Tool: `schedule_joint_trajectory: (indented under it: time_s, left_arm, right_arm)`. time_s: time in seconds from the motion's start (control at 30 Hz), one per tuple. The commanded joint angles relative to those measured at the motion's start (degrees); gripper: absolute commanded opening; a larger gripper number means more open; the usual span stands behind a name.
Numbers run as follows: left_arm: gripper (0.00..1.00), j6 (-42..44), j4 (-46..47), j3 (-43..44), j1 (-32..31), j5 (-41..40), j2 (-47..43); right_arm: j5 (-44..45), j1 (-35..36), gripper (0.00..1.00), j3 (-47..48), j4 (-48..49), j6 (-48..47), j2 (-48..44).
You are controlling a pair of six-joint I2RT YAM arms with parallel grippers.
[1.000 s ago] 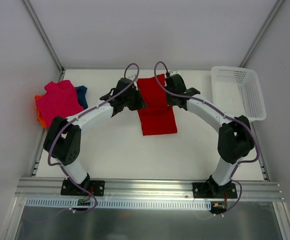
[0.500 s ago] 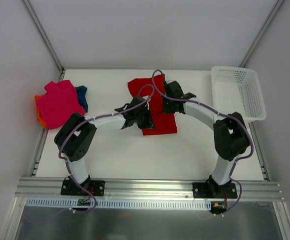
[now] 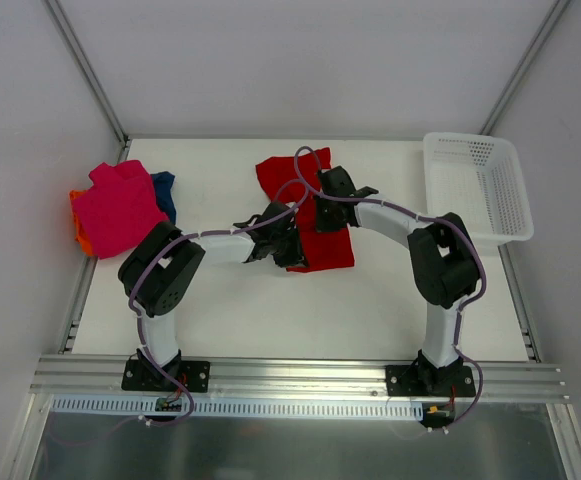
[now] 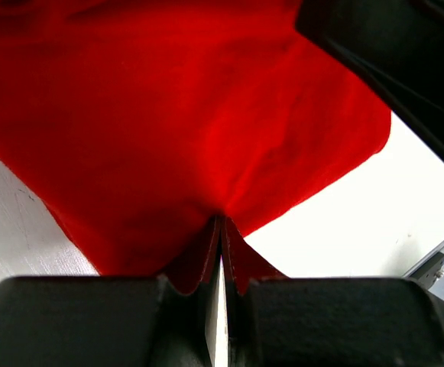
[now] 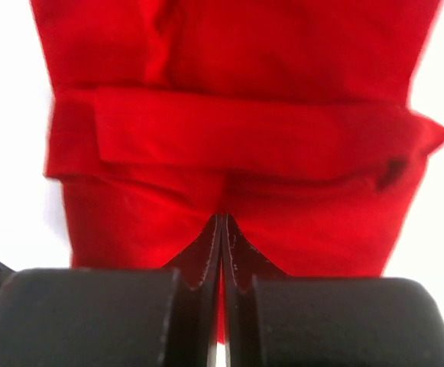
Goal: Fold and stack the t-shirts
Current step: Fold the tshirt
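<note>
Pinching red t-shirt (image 3: 332,248), seemingly, basket (image 3: 480,190) far right

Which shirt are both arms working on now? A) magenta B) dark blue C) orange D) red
D: the left fingers and right fingers are each shut over the red t-shirt; the magenta t-shirt lies apart, far left.

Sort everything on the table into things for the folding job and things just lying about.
For the job: red t-shirt, pink t-shirt, orange t-shirt, dark blue t-shirt.
Lying about: white mesh basket.
</note>
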Motion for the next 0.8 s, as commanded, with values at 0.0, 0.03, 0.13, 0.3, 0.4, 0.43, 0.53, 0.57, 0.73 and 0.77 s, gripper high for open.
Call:
schedule_joint_trajectory:
  time_s: [0.0,0.03,0.13,0.3,0.4,0.43,0.53,0.57,0.73,0.77]
  left_arm:
    - [0.00,-0.9,0.8,-1.3,-0.7,-1.1,0.6]
    - [0.00,-1.0,0.9,-1.5,-0.7,-1.2,0.6]
    - [0.00,-1.5,1.5,-2.5,-0.8,-1.1,0.2]
    - [0.00,-2.8,3.4,-6.2,-0.9,-1.2,-1.3]
    - [0.00,-3.8,4.4,-9.3,-1.0,-1.3,-2.9]
    - [0.00,-4.1,5.1,-10.1,-1.2,-1.3,-3.4]
    - [0.00,-5.3,6.5,-13.6,-2.2,-1.9,-5.2]
    - [0.00,-5.8,6.8,-14.4,-2.4,-2.3,-6.1]
    - [0.00,-7.7,8.6,-19.4,-4.2,-3.2,-8.2]
    - [0.00,-8.1,8.7,-20.4,-4.5,-3.5,-8.5]
  right_arm:
    - [-1.9,0.4,0.00,4.9,1.0,1.0,2.0]
    - [-1.9,0.4,0.00,5.5,0.9,1.1,3.3]
    - [-1.8,0.4,0.00,7.7,1.0,1.1,4.9]
    - [-1.8,0.4,0.00,12.1,0.2,1.2,9.6]
    - [-0.7,0.4,0.00,14.2,0.4,1.2,11.7]
    - [0.2,0.4,0.00,15.7,0.3,0.7,12.1]
    - [3.8,0.4,0.00,19.5,-1.1,-0.5,14.2]
    - [4.4,0.4,0.00,22.8,-1.7,-1.4,14.7]
    - [8.7,-0.6,0.00,34.5,-6.0,-3.9,18.0]
    - [9.0,-1.0,0.00,38.7,-7.6,-4.3,18.6]
